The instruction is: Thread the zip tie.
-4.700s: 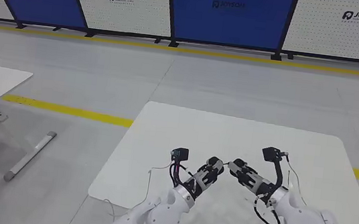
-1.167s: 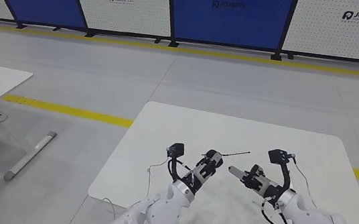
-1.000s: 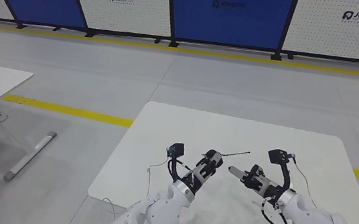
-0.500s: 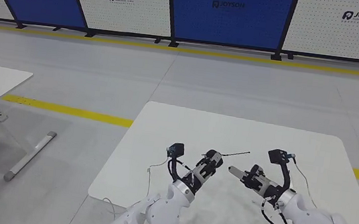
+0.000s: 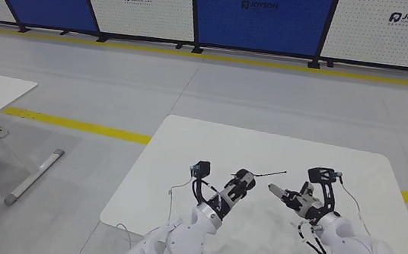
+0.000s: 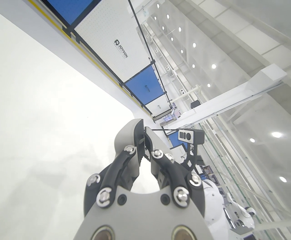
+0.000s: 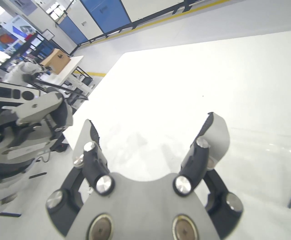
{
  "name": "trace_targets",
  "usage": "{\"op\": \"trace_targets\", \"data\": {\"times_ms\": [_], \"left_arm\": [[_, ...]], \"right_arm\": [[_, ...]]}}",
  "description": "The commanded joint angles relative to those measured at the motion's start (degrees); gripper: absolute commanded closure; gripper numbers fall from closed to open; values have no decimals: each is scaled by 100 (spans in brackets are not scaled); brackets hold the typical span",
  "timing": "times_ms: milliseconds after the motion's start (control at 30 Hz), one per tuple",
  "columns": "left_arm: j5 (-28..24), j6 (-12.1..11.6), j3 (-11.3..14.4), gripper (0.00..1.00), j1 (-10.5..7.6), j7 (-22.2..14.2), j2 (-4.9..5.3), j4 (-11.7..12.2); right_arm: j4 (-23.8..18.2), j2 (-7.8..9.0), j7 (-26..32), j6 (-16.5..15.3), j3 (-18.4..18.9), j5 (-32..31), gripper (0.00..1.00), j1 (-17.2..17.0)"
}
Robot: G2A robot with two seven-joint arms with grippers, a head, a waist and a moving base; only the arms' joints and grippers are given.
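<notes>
Black and thin, the zip tie (image 5: 267, 174) sticks out straight from the left hand (image 5: 244, 179), which pinches one end above the white worktop (image 5: 278, 148). Its free end lies near the right hand (image 5: 276, 190). From the left wrist, the left hand (image 6: 143, 130) is clamped on the zip tie (image 6: 163, 129). From the right wrist, the right hand (image 7: 151, 120) is spread and empty, with the zip tie (image 7: 61, 87) off beside it. No loop shows, so the threading seems not yet done.
</notes>
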Motion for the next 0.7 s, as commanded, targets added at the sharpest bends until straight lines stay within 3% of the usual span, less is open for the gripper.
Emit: {"op": "trace_targets", "data": {"times_ms": [0, 367, 433, 533, 667], "left_arm": [[-127, 60, -21, 100, -5, -109, 0, -20], [-127, 60, -21, 100, -5, -109, 0, -20], [-127, 60, -21, 100, -5, -109, 0, -20], [-146, 29, -11, 100, -5, -171, 1, -8], [-353, -64, -38, 100, 20, -388, 6, -47]], "right_arm": [[51, -5, 166, -13, -25, 74, 0, 86], [56, -9, 190, -34, -33, 140, 0, 93], [72, -1, 23, -45, -74, -232, 0, 64], [157, -14, 38, -69, -174, -293, 0, 85], [327, -29, 42, 117, -364, -863, 0, 179]]}}
